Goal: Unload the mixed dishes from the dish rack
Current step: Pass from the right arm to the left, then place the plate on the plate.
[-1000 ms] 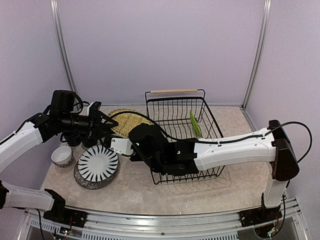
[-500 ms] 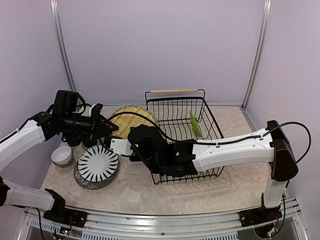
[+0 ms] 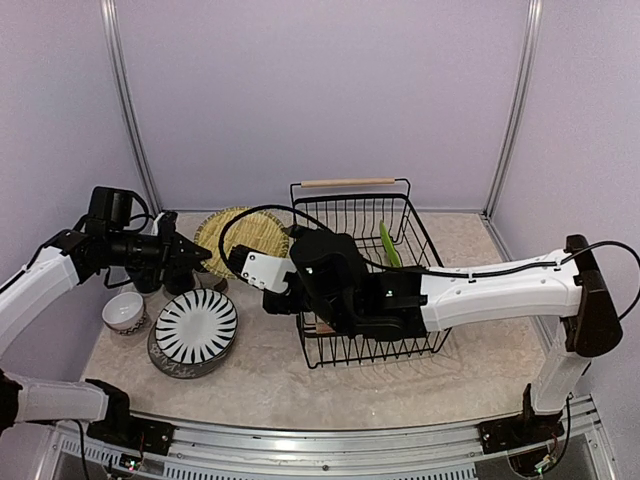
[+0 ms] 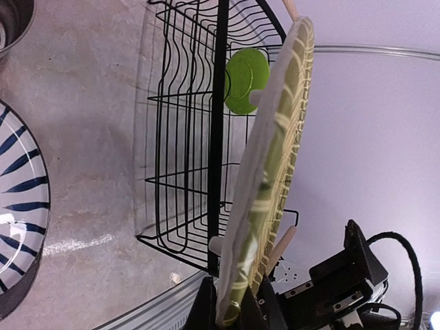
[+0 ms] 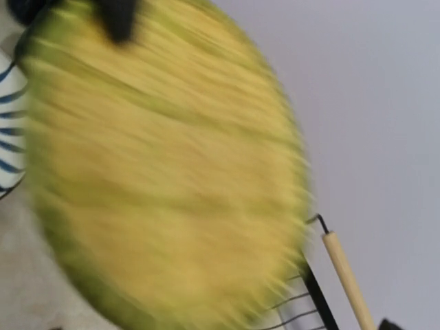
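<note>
We record a beige, stone-patterned table point(image 3: 270, 385) enclosed by plain lilac walls point(image 3: 320, 90).

The dish rack point(image 3: 420, 330), a rectangular basket of thin black wire, sits at the centre of the overhead view. Its long axis runs from near to far. A round, light wooden handle point(image 3: 346, 182) spans the far end. One lime-green plate point(image 3: 388, 247) stands on edge in the far right part of the rack.

The yellow-green striped plate point(image 3: 238, 238) is outside the rack, just beside its far left corner and raised off the table. It is round, with a woven-looking banded face and a pale matte back. In the left wrist view we see it edge-on point(image 4: 269, 165), its line running from the bottom of the frame to the top and leaning slightly right.

The left gripper point(image 3: 203, 255) is clamped narrowly on the lower rim of this plate, one finger on each face.

The right gripper point(image 3: 280, 300) lies by the middle of the rack's left side. Its fingers are parted wide. Its own camera shows mostly a blurred yellow-green disc.

At lower left, the black-and-white striped plate point(image 3: 196, 322) rests in a grey dish point(image 3: 180, 366). A small bowl point(image 3: 123, 311) stands beside them.
</note>
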Motion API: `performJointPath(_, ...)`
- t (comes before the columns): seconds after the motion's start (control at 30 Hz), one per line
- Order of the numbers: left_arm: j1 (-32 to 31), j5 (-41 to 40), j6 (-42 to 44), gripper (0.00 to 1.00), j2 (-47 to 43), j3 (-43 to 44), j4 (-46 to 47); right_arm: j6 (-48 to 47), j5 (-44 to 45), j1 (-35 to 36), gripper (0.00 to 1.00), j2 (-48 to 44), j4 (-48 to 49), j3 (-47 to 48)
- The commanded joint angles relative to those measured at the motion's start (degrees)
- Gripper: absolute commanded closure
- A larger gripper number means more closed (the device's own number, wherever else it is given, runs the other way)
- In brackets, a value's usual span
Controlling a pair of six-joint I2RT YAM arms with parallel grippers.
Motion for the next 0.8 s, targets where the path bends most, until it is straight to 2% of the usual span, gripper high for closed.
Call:
performJointPath(0.0, 3.82, 0.16, 3.89, 1.0, -4.41, -2.77, -5.52, 8.77, -4.62, -2.99, 0.02, -6.08, 2.59, -2.4)
performJointPath(0.2, 8.96, -5.35, 3.48, 1.0, -11.23, -8.98, -13.05, 21.53, -8.06, -9.74, 0.0, -10.06, 3.24, -3.9)
performJointPath(0.3, 12.03, -5.68, 0.67, 1.0, -16.02, -14.35, -12.84, 24.12, -7.33, -11.98, 0.0, -10.52, 1.87, -3.98)
performJointPath(0.47, 13.33, -7.54, -4.96, 1.0, -22.0, -22.3, -11.07, 25.43, -7.4, -12.93, 0.0, -10.79, 1.03, -4.07)
performJointPath(0.6, 16.05, -5.55, -7.21, 1.0, -22.26, -27.13, -5.32, 25.73, -7.24, -13.13, 0.0, -10.64, 0.7, -3.81)
performJointPath(0.77, 17.08, -7.31, -5.23, 1.0, -19.42, -27.5, -5.01, 26.25, -6.96, -13.26, 0.0, -10.82, 0.13, -4.24)
